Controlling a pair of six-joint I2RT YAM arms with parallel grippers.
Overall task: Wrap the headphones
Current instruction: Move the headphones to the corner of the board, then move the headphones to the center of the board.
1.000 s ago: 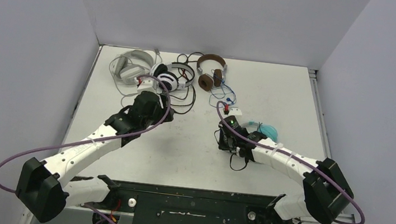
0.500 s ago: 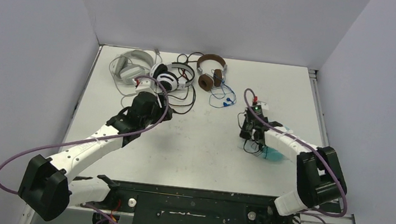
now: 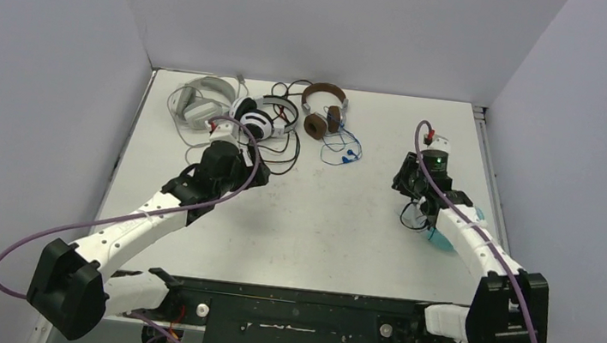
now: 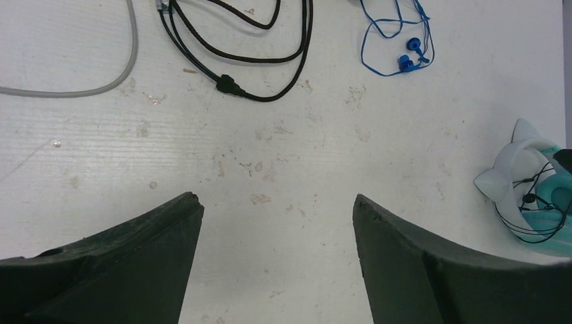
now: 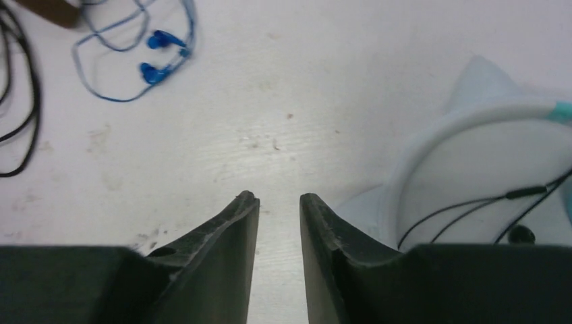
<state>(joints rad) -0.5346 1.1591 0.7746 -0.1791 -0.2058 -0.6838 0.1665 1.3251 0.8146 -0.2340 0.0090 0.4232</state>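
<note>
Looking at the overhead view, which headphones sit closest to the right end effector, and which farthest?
1. light teal headphones, just beside the right end effector, right side.
2. brown headphones, back centre.
3. black-and-white headphones, back, further left.
4. pale grey headphones, back-left corner.

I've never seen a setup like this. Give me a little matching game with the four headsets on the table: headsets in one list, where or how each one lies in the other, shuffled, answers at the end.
Column one
1. brown headphones
2. pale grey headphones
3. black-and-white headphones
4. teal headphones

Column two
A. alone on the right side
B. beside the blue earbuds
C. farthest left in the back row
D. middle of the back row

Pairs: 1-B, 2-C, 3-D, 4-A
</note>
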